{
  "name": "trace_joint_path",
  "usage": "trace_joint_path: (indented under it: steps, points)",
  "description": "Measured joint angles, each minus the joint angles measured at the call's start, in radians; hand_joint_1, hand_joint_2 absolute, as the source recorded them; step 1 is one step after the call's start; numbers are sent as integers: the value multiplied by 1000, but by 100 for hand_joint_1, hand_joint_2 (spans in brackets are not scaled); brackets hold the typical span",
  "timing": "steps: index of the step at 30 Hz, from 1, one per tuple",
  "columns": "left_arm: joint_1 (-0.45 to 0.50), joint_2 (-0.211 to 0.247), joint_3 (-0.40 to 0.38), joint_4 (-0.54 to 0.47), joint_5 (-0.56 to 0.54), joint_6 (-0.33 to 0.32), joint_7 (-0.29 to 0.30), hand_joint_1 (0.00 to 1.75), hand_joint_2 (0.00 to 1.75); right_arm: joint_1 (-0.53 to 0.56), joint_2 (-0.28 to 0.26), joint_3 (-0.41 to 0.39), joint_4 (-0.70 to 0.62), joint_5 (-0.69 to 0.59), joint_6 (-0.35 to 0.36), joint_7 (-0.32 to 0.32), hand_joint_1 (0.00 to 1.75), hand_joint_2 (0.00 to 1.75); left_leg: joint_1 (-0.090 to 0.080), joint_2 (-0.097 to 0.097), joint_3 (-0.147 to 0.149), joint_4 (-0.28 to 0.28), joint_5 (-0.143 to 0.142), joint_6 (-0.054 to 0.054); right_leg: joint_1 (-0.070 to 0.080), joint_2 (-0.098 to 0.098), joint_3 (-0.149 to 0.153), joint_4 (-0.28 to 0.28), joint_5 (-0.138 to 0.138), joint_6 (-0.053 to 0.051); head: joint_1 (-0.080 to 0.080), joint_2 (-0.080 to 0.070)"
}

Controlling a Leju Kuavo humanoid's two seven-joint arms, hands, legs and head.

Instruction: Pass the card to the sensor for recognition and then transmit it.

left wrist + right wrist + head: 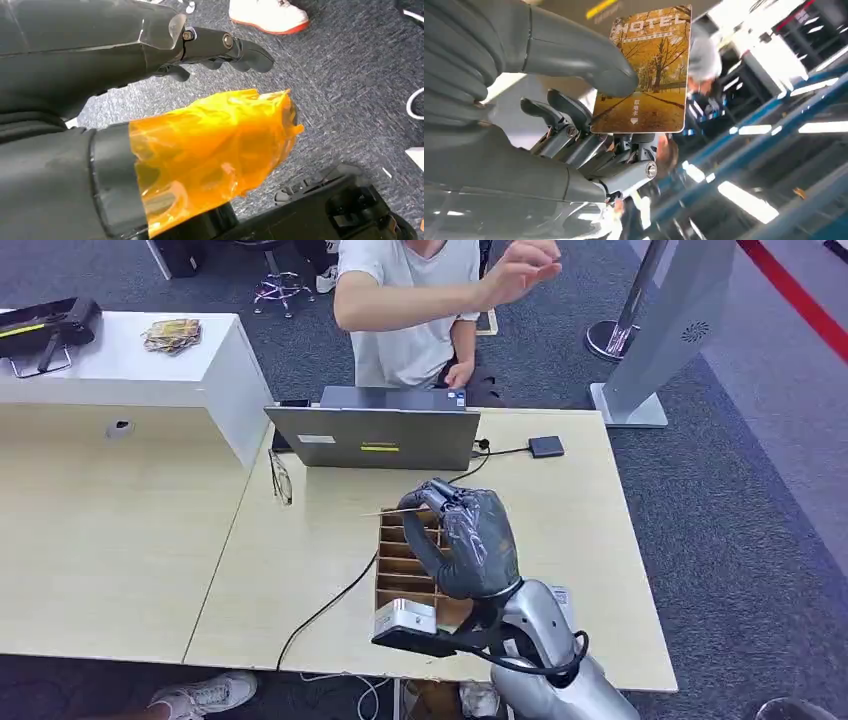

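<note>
The right hand [468, 540] pinches the hotel key card [644, 70] between thumb and fingers, held upright above the wooden slotted card holder [405, 560]. To do the step well, keep the card steady and carry it far-right to the black card sensor [546, 447]. The left hand [220, 45] hangs over carpet, fingers loosely extended, holding nothing.

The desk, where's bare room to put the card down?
Free: the light desk right of the wooden slot box, below the small black pad; also left of the box, past the black cable. Crowded: around the laptop and glasses.
</note>
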Motion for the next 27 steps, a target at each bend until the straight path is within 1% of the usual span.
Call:
trace_joint_path:
  steps: [5, 8, 13, 17, 19, 27]
  points:
    - [2, 0, 0, 0, 11, 11, -12, 0, 0, 17, 0, -37, -20, -214, 115, -54, 175, 175, 0, 0, 0, 0, 0, 0, 0, 0, 0, 0, 0, 0, 0, 0]
    - [5, 1, 1, 0, 16, 16, -18, 0, 0, 29, 0, -75, -21, -351, 192, -82, 175, 175, 0, 0, 0, 0, 0, 0, 0, 0, 0, 0, 0, 0, 0, 0]
    - [9, 2, 2, 0, 21, 23, -20, 0, 0, 50, -2, -134, -20, -513, 292, -112, 175, 175, 0, 0, 0, 0, 0, 0, 0, 0, 0, 0, 0, 0, 0, 0]
    - [12, 3, 3, 0, 26, 28, -22, 0, 0, 68, -9, -174, -11, -602, 344, -128, 175, 175, 0, 0, 0, 0, 0, 0, 0, 0, 0, 0, 0, 0, 0, 0]
    - [13, 3, 3, 0, 29, 29, -24, 0, 0, 77, -15, -190, -5, -629, 358, -130, 175, 175, 0, 0, 0, 0, 0, 0, 0, 0, 0, 0, 0, 0, 0, 0]
    - [17, 4, 11, 0, 35, 41, -35, 0, 0, 115, -40, -265, 25, -700, 375, -143, 175, 175, 0, 0, 0, 0, 0, 0, 0, 0, 0, 0, 0, 0, 0, 0]
